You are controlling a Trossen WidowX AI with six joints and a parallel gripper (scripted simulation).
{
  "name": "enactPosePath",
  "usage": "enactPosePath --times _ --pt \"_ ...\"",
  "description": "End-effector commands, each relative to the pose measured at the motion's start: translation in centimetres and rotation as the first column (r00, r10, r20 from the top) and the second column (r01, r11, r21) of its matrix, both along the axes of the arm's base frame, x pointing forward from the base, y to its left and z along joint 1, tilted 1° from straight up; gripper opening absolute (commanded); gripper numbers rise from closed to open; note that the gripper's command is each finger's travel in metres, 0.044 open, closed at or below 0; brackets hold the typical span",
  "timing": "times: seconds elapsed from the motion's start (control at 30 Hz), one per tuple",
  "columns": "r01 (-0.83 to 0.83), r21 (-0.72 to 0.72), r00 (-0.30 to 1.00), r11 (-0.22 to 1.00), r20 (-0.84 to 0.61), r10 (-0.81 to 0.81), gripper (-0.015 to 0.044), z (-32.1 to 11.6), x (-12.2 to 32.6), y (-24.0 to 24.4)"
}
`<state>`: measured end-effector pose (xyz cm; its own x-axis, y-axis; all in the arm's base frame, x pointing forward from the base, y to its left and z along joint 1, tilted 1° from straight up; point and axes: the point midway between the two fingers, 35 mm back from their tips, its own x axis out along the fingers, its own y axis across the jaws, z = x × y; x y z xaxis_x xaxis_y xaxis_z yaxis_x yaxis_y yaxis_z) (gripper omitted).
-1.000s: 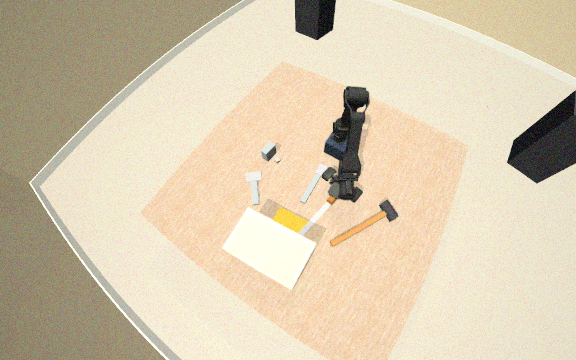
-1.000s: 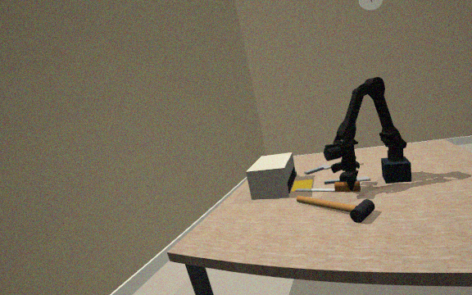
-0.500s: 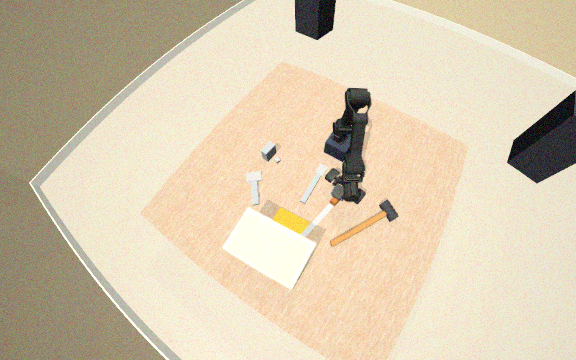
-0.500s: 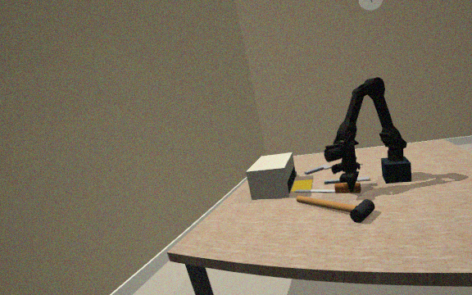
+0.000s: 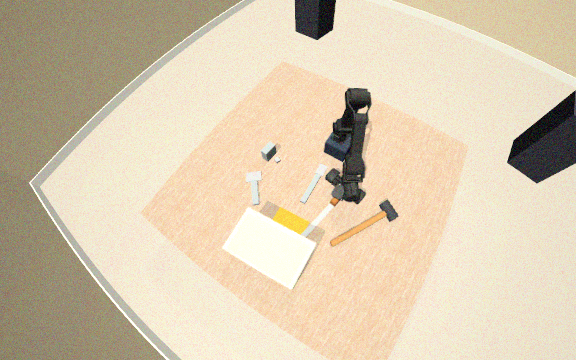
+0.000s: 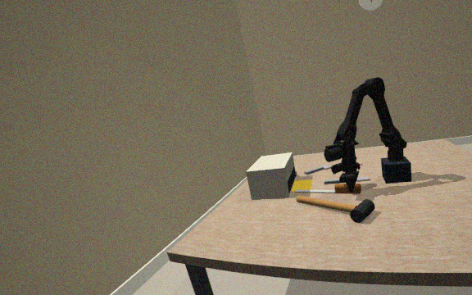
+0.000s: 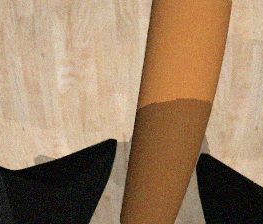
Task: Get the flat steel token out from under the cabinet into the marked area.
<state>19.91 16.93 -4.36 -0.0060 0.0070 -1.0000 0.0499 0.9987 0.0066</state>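
- Releasing, seemingly: orange-handled tool (image 5: 335, 201) (image 6: 341, 188) (image 7: 179, 65) is being freed by gripper (image 5: 344, 194) (image 6: 351, 188) (image 7: 158, 153) — jaws spread, handle between.
- Next: straight lift being called for; token — unseen — still being sought.

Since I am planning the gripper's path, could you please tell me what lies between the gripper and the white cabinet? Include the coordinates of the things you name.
The tool's pale blade (image 5: 321, 219) (image 6: 322, 191) spans most of that stretch, beside the yellow area (image 5: 290, 220) (image 6: 302, 185), in the top and exterior views.
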Motion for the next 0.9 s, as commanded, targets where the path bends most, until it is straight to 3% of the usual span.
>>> enactPosePath --times 0.0,0.6,0.73,0.87 --pt "0.000 0.004 1.000 1.000 0.001 0.000 0.0270 -0.01 -0.01 -0.01" --pt "0.001 0.004 1.000 1.000 0.001 -0.001 0.0270 -0.53 -0.44 -0.04" --pt "-0.002 0.008 1.000 1.000 0.010 0.002 0.0165 -0.26 0.02 0.15" --pt "-0.002 0.008 1.000 1.000 0.010 0.002 0.0138 -0.26 0.02 0.15"
